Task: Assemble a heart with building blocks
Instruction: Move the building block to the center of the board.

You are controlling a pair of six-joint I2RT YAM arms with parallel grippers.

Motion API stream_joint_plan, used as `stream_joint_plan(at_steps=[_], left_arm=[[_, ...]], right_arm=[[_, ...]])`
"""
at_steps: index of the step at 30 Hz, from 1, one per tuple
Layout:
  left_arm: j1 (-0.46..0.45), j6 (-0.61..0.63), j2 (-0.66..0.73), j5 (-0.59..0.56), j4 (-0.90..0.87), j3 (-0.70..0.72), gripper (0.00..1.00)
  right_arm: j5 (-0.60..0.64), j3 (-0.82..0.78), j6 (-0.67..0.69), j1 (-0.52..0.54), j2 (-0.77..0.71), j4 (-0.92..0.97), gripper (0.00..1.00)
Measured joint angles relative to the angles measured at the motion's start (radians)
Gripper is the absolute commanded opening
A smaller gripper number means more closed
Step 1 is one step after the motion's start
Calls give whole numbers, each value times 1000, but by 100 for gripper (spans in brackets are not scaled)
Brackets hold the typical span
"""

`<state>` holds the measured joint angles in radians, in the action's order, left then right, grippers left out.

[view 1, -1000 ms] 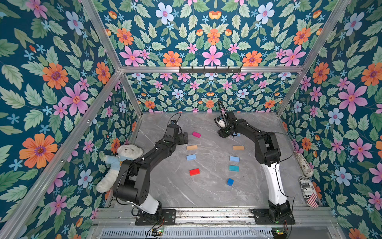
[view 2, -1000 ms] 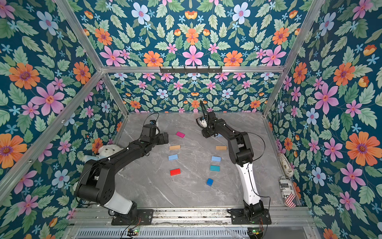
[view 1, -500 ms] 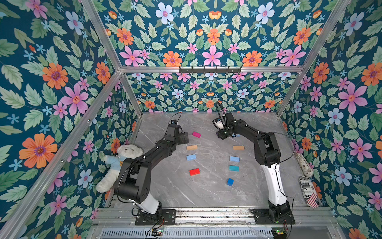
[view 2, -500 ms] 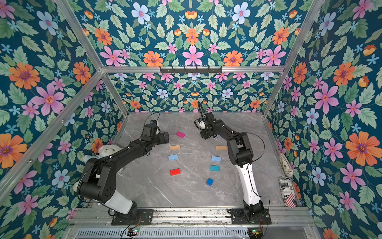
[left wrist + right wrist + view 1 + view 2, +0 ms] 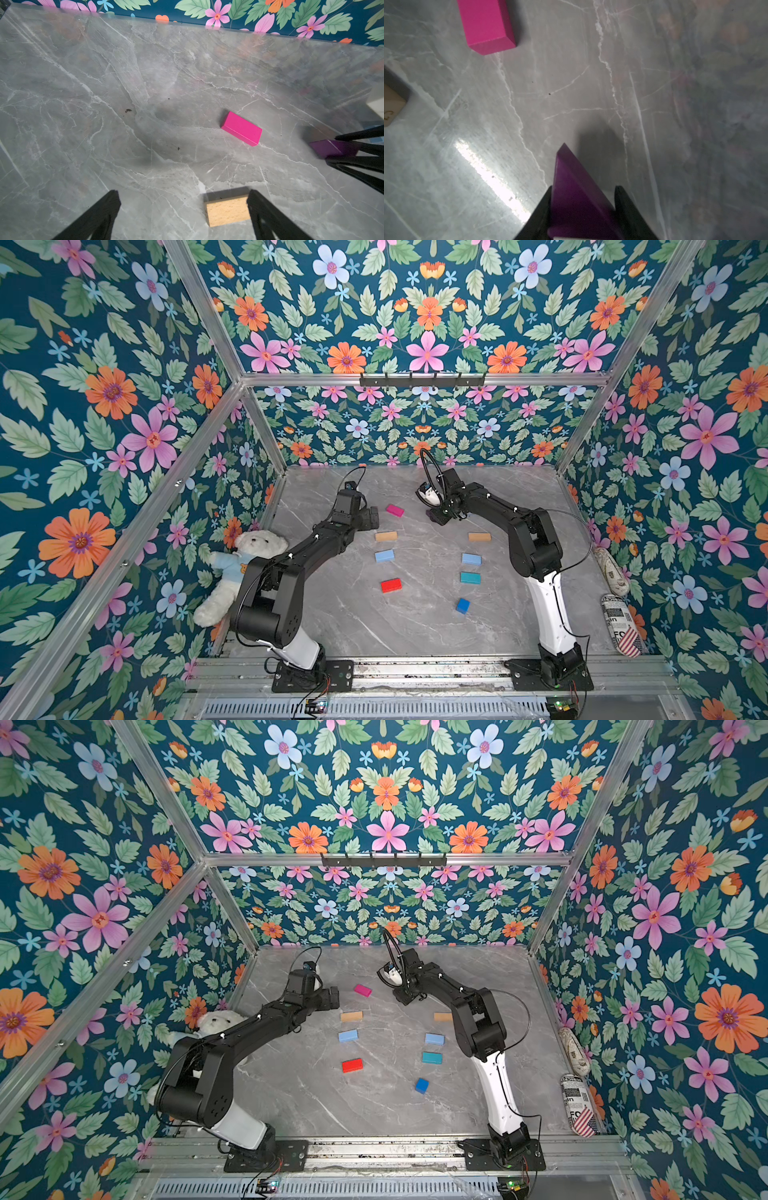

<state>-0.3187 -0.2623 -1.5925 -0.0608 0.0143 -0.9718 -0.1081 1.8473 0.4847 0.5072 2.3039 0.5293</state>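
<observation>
While low, right hand (image 5: pixel 582 207) around wedge (image 5: pixel 569 178)

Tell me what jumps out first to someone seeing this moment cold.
The loud floral walls dominate, enclosing a grey marble table. Coloured building blocks lie scattered apart across its middle. The right end effector grips a purple wedge toward the far end of the table, and a white teddy bear slumps against the wall on the robot's left side.
</observation>
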Motion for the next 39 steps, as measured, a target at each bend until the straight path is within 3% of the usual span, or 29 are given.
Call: stream_joint_plan(at_steps=[11,14,16,26,32,34,39], left_arm=[[0,0,0,0,0,8,100],[0,0,1,0,0,13,100],[0,0,2,0,0,16,100],[0,0,1,4,0,18,100],[-6,0,-15,4,-4,-9,100],[-15,0,-40,7,-9,-36,100],[-42,6,-182,42,-40,-165,100]], right_arm=[[-77,-1,14,1,16,30,37],[-86,-3,14,0,19,30,55],[-94,-3,14,0,23,31,98],[-101,7,-26,-2,-11,50,100],[-106,64,-77,0,-118,50,99],[-45,92,-124,0,-159,50,100],[243,147,-319,-42,-155,49,99]])
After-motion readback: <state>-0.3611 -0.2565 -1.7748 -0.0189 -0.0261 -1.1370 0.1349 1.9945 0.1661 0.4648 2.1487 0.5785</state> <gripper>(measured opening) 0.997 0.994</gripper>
